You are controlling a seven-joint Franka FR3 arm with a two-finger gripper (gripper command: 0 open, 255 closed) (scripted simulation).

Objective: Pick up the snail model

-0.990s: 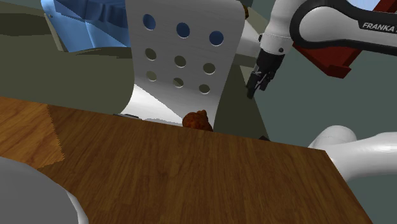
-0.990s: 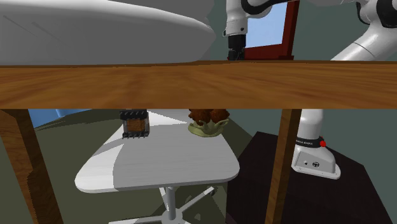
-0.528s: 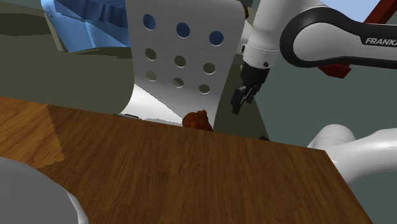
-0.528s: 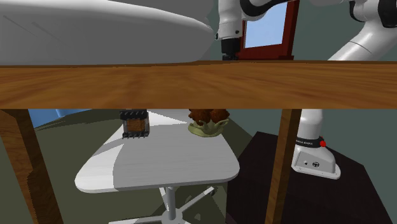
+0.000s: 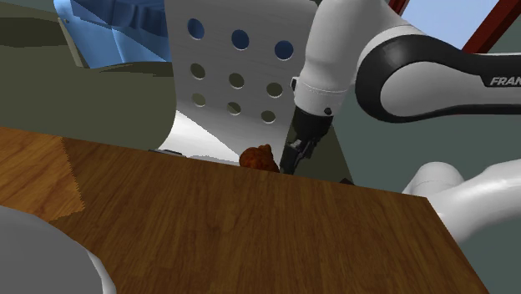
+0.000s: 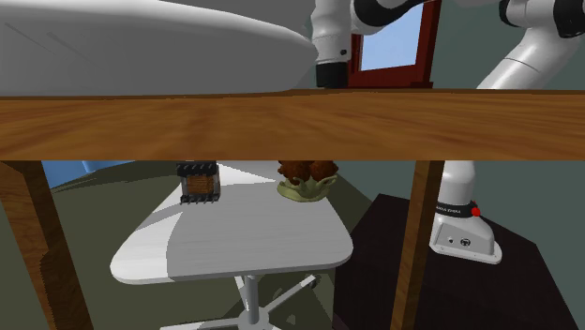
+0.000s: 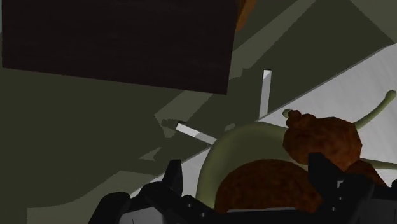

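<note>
On the white chair seat [image 6: 234,246], the brown snail model [image 7: 324,137] sits untouched inside my spread-open tool [image 7: 245,167]; I'm on the approach, so next I'd ease lower and squeeze.

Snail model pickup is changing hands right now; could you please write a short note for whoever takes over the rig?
Gripper: open, one finger on either side of the snail, not shut on it.
Snail: on the white chair seat, with a small dark box on the same seat. In the shoulder view the wooden table hides its lower part.
Done: gripper lined up at the snail.
Left: close on the snail, then lift it. Nothing is held yet.
</note>
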